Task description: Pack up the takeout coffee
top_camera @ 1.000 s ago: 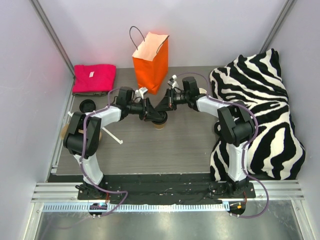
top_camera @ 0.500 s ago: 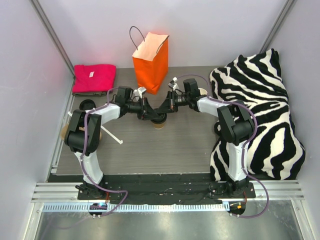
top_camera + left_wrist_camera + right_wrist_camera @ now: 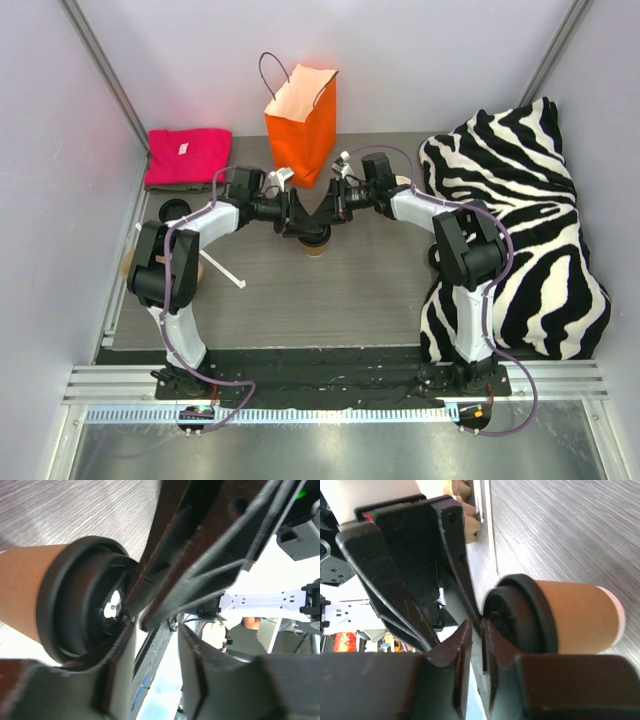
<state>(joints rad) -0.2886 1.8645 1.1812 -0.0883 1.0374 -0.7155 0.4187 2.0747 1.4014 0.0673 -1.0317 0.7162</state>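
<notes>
The takeout coffee (image 3: 317,250), a brown paper cup with a black lid (image 3: 317,236), stands upright mid-table in front of the orange bag (image 3: 300,130). Both grippers meet just above its lid. My left gripper (image 3: 303,228) is open and empty. In the left wrist view its gripper (image 3: 157,635) has one finger (image 3: 112,660) against the lid's rim (image 3: 85,600), and the cup body (image 3: 25,595) is at left. My right gripper (image 3: 327,222) is shut on nothing. In the right wrist view its gripper (image 3: 476,627) shows only a slit, right beside the lid (image 3: 530,615) and cup (image 3: 575,615).
A pink folded towel (image 3: 187,157) lies at the back left. A zebra blanket (image 3: 520,220) fills the right side. A loose black lid (image 3: 175,210), a white stick (image 3: 225,270) and a brown cardboard tray (image 3: 128,265) lie by the left arm.
Both grippers have barely moved, staying over the lid. The cup has not moved.
</notes>
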